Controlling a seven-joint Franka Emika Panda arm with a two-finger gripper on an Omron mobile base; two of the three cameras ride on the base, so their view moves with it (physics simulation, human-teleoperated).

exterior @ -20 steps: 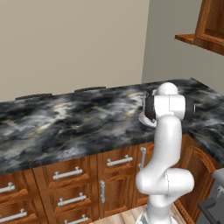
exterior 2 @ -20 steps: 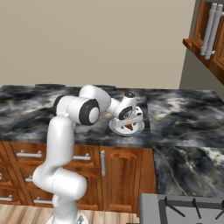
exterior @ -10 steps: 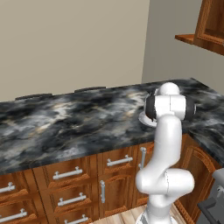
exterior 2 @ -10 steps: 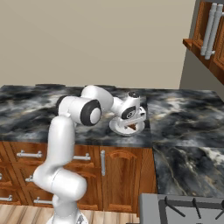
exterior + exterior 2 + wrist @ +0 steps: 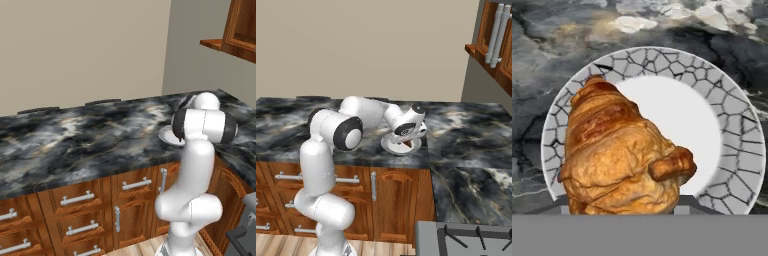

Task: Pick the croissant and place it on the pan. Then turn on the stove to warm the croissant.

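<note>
The gripper [image 5: 404, 140] is down low over the white plate [image 5: 391, 146] on the marbled counter [image 5: 466, 130], and right under it sits the croissant [image 5: 619, 150]. In the hand view the pastry looms huge and close, crowding the bottom edge where the fingertips would rise, so whether the fingers are spread or already pinching it, I cannot tell.

The croissant lies on the near-left part of the plate [image 5: 732, 145] as the hand sees it, with bare white plate off to the gripper's right and ahead. Its long axis runs from the near edge away from the hand, leaning a touch left: the narrower end points ahead toward the plate's crackle-patterned rim, the bulky end sits nearest the gripper, and a stubby horn juts out to the right.

This looks like the pick step. To do it well, the fingers should straddle the fat middle across that long axis, not the horn, and close gently on soft pastry. Lift straight up so the plate stays put. The stove [image 5: 466, 240] waits well off to the gripper's right, at the corner of the right base view.
</note>
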